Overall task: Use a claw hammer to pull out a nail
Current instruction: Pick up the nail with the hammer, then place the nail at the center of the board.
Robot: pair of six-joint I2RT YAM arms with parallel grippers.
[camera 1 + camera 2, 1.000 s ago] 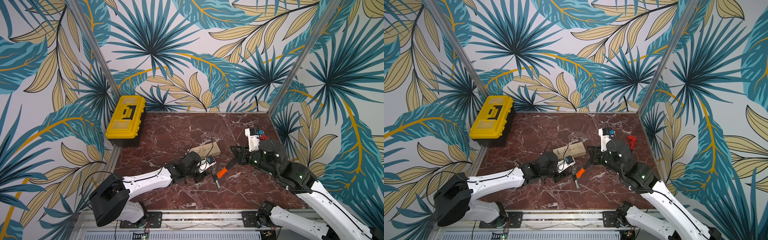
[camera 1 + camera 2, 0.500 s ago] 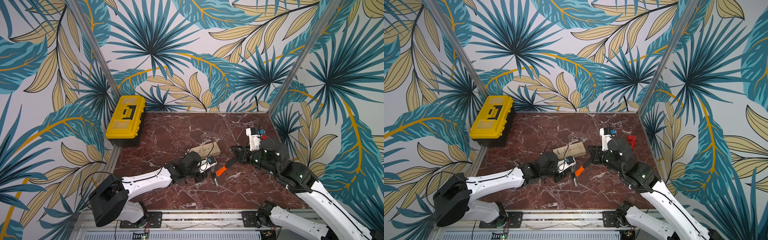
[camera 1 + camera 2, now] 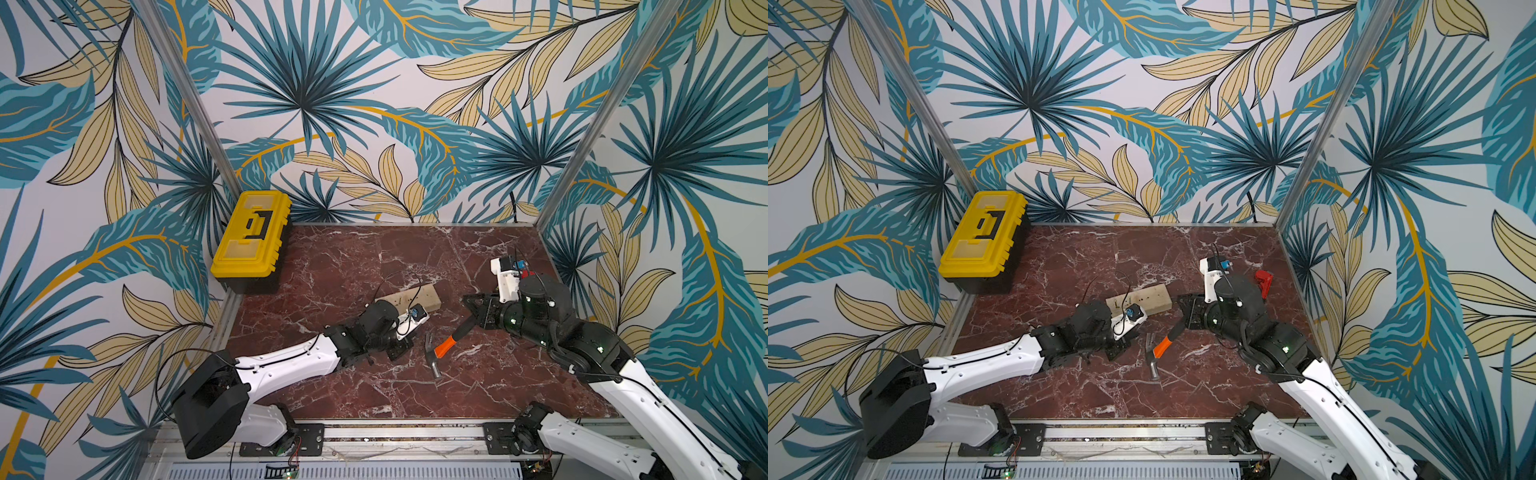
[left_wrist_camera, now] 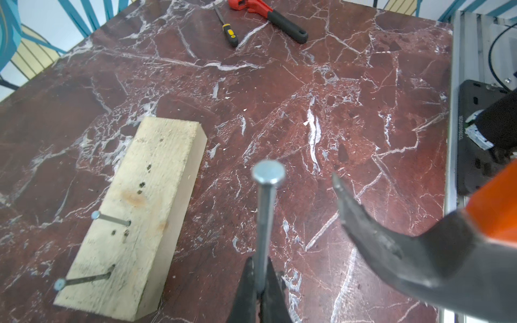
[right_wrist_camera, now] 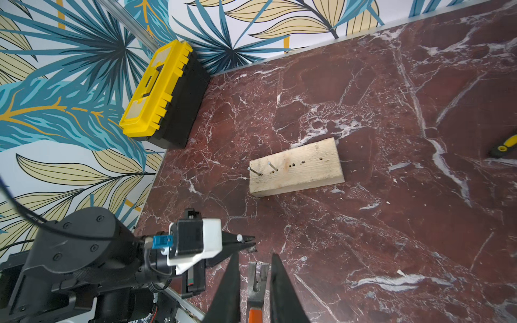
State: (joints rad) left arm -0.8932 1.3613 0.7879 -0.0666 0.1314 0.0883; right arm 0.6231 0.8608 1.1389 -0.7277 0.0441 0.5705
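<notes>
The claw hammer [image 3: 441,351] [image 3: 1158,351] hangs over the table in front of the wood block [image 3: 409,297] [image 4: 134,218]. My right gripper [image 3: 469,322] [image 5: 256,256] is shut on its black handle. The forked claw [image 5: 258,275] [image 4: 377,237] shows between the fingers. My left gripper [image 3: 399,351] [image 4: 261,263] is shut on a loose silver nail [image 4: 264,218], clear of the block and just beside the claw tip. Two more nails [image 4: 110,219] [image 4: 84,279] stand tilted in the block [image 5: 296,173].
A yellow toolbox [image 3: 251,237] [image 5: 159,89] stands at the back left against the wall. A red-headed wrench [image 4: 268,16] [image 3: 1263,282] and a small screwdriver [image 4: 228,26] [image 5: 503,148] lie on the marble table near the right wall, behind my right arm.
My left gripper's jaws have closed on the loose nail. The hammer and my right arm have barely shifted.
</notes>
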